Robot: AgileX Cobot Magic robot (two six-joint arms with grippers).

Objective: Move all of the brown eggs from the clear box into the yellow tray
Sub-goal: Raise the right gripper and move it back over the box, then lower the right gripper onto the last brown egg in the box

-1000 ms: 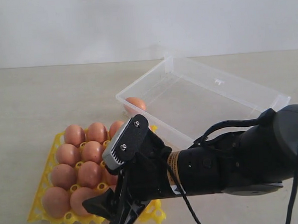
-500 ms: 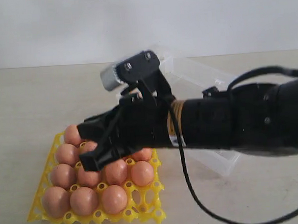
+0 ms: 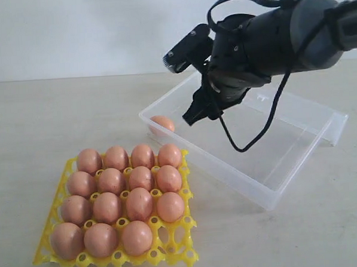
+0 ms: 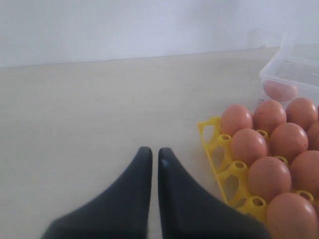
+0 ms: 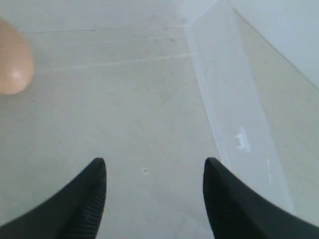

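**Exterior view:** The yellow tray (image 3: 173, 256) sits on the pale table (image 3: 46, 116), near the front left. It carries fifteen brown eggs (image 3: 111, 180), four in each of three rows and three in the front row. The front right corner cup is bare. Just behind and to the right lies the clear box (image 3: 228, 170), with its lid (image 3: 303, 106) folded open behind it. A single brown egg (image 3: 162, 123) lies in the box's left corner. The right gripper (image 3: 196, 113) hangs over the box interior, pointing down toward that egg but apart from it. Its fingers hold nothing.

**Left wrist view:** The left gripper (image 4: 154, 152) has its two dark fingers drawn together with only a thin slit between them and nothing in it. It is over bare table, beside the tray's corner (image 4: 212, 132). Filled cups show at the picture's edge, and beyond them is the box corner with its one egg (image 4: 280, 90).

**Right wrist view:** The right gripper (image 5: 155, 167) has its fingers spread wide apart and empty above the box's clear floor. The lone egg (image 5: 12, 59) shows at the frame's edge, well clear of both fingertips. The lid's small latch tab (image 5: 241, 142) is visible beyond the box wall.
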